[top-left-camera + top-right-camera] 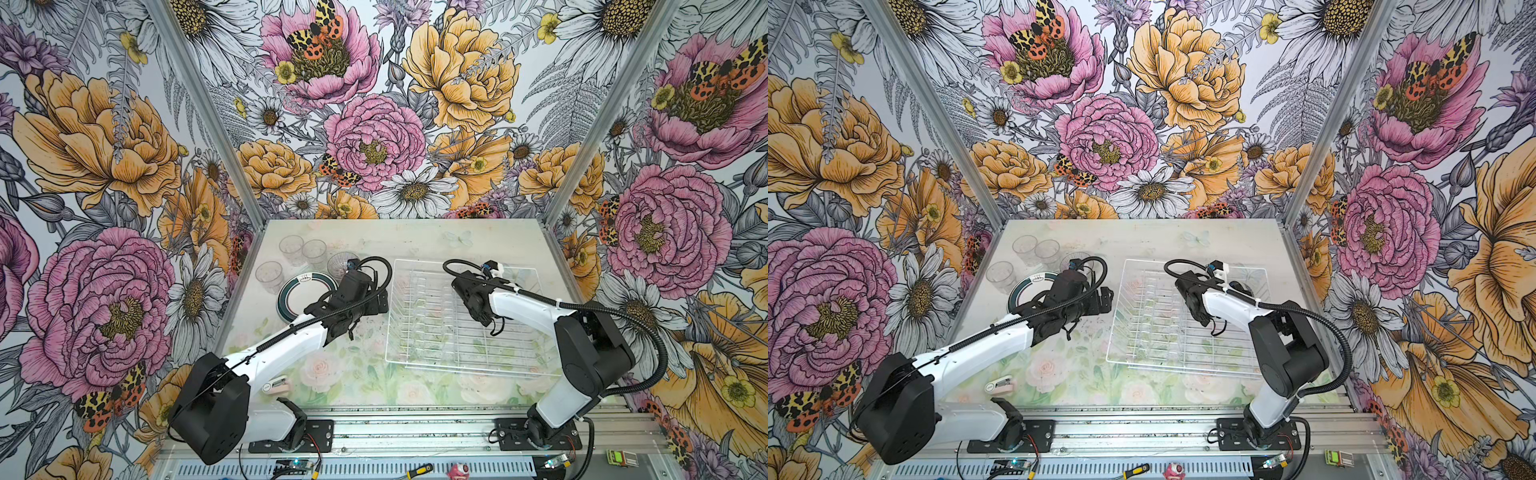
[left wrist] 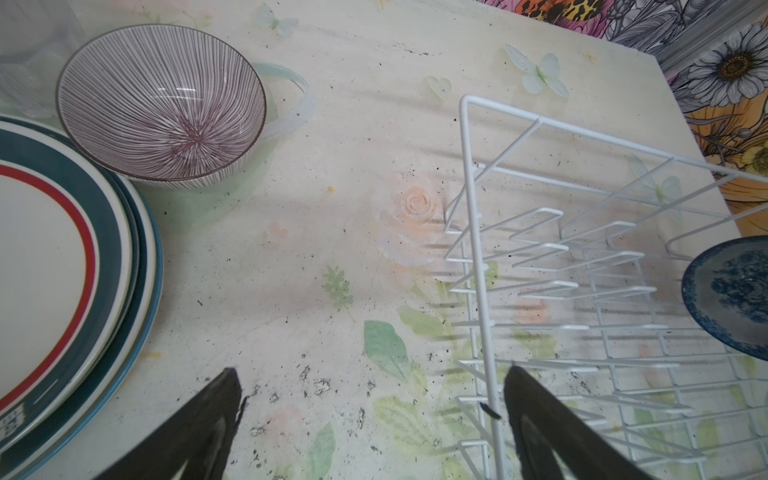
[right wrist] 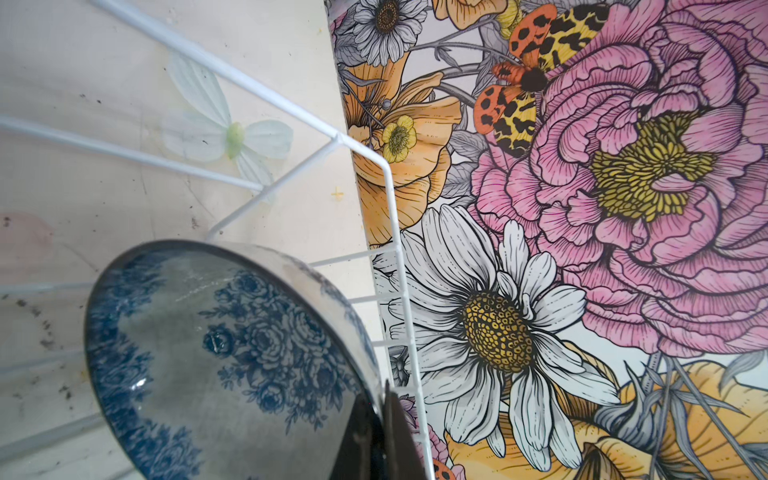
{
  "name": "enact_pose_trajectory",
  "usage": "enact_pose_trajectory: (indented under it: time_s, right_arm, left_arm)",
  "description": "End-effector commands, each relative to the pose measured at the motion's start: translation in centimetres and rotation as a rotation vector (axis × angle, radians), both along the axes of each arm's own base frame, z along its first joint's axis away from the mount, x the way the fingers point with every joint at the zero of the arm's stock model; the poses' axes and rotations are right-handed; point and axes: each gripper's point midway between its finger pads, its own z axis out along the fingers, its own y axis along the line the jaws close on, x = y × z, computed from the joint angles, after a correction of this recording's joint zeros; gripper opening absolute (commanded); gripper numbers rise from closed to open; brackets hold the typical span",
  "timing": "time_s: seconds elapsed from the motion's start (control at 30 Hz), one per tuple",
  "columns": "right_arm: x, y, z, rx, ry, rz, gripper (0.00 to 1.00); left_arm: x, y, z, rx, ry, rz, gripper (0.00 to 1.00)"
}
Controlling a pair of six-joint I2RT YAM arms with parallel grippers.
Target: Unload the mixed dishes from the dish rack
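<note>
Flowery walls (image 1: 374,124) stand round the table (image 1: 415,241), where the right claw (image 3: 380,415) pinches the blue-flowered bowl (image 3: 232,353) at the far right corner of the dish rack (image 1: 457,332) and the left claw (image 2: 372,370) is spread wide by its left side.

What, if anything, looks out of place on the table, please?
A small pink stapler-like item lies at the table's near edge under the left arm, and it is no dish. Black specks mar the surface beside the rack.
</note>
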Motion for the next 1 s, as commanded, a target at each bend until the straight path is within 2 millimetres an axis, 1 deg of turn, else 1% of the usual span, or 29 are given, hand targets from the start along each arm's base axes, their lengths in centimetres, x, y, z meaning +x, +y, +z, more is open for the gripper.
enact_pose_trajectory:
  time_s: [0.0,0.03,0.2,0.27,0.33,0.43,0.47,0.5,0.57,0.67,0.77,0.87,0.97]
  right_arm:
    - [0.8,1.0,2.1,0.105,-0.059,0.018,0.00]
    - [0.9,1.3,2.7,0.138,-0.073,0.027,0.00]
    - [1.2,3.3,6.9,0.316,-0.182,0.096,0.00]
    - [1.3,4.2,8.2,0.390,-0.211,0.124,0.00]
    - [1.5,5.4,9.2,0.472,-0.236,0.156,0.00]
    - [2.3,8.1,10.9,0.584,-0.259,0.226,0.00]
    - [2.7,9.1,11.5,0.613,-0.266,0.252,0.00]
    - [3.1,10.1,12.0,0.643,-0.272,0.275,0.00]
    - [4.1,12.8,13.1,0.727,-0.283,0.337,0.00]
    - [5.8,17.3,13.7,0.872,-0.277,0.431,0.00]
    - [7.5,21.3,14.1,0.969,-0.282,0.496,0.00]
    - [9.4,25.1,14.3,1.018,-0.284,0.551,0.00]
    - [11.3,29.2,14.0,1.084,-0.280,0.602,0.00]
  left_arm:
    - [0.2,0.2,1.0,-0.010,-0.033,-0.007,0.99]
    - [0.1,0.3,1.2,-0.010,-0.037,-0.004,0.99]
    - [-0.1,1.5,2.6,-0.013,-0.062,0.028,0.98]
    - [-0.3,2.0,2.9,-0.019,-0.061,0.042,0.99]
    - [-0.5,2.8,3.2,-0.027,-0.060,0.065,0.99]
    - [-1.2,4.0,3.4,-0.048,-0.061,0.096,0.99]
    - [-1.3,5.0,3.6,-0.040,-0.075,0.137,0.99]
    - [-1.6,5.4,3.8,-0.044,-0.081,0.153,0.99]
    - [-2.3,6.8,4.6,-0.053,-0.102,0.204,0.99]
    - [-3.4,9.3,6.1,-0.065,-0.162,0.296,0.99]
    - [-4.6,11.4,7.3,-0.078,-0.218,0.372,0.99]
    - [-5.5,12.7,8.2,-0.100,-0.244,0.403,0.99]
    - [-6.2,13.5,9.0,-0.126,-0.253,0.414,0.99]
